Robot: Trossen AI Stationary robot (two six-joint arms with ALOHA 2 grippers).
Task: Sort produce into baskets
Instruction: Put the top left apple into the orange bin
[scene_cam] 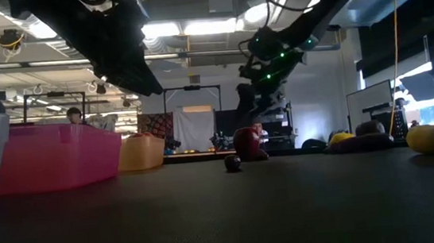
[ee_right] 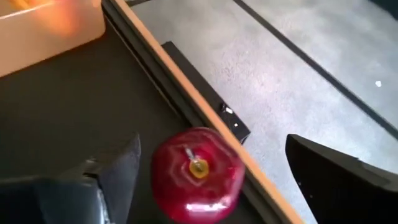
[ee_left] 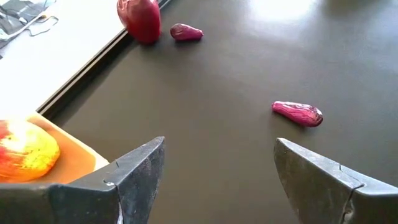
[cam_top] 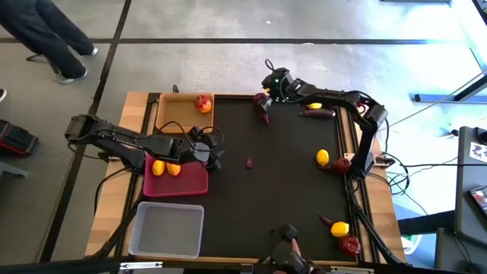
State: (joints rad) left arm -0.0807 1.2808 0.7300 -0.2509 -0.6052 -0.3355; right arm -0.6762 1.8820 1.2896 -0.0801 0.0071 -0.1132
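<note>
Round glossy dark-red apple (ee_right: 198, 175), stem up, on the black matte table (cam_top: 289, 190) at its far edge, between the spread fingers of the right gripper (cam_top: 265, 97). Left gripper (cam_top: 215, 150), fingers apart and empty, hovers beside the shallow magenta-pink plastic tray (cam_top: 186, 185) holding oval yellow lemons (cam_top: 166, 168). Tan wood-coloured tray (cam_top: 173, 114) in the far left corner holds one apple.

This is a robotics lab or test hall rather than a home. A black-matted wooden-edged work table (cam_top: 289, 190) stands on a bare grey concrete floor (cam_top: 304, 68) marked with dark lines, with loose black cables (cam_top: 396, 179) trailing off its side. The low view looks across into a large open room with long bright ceiling light panels (scene_cam: 192, 28), exposed ducting, a black metal frame holding a white screen (scene_cam: 196, 127) and other equipment racks. A person's dark-trousered legs (cam_top: 46, 34) cross the floor beside the table.
</note>
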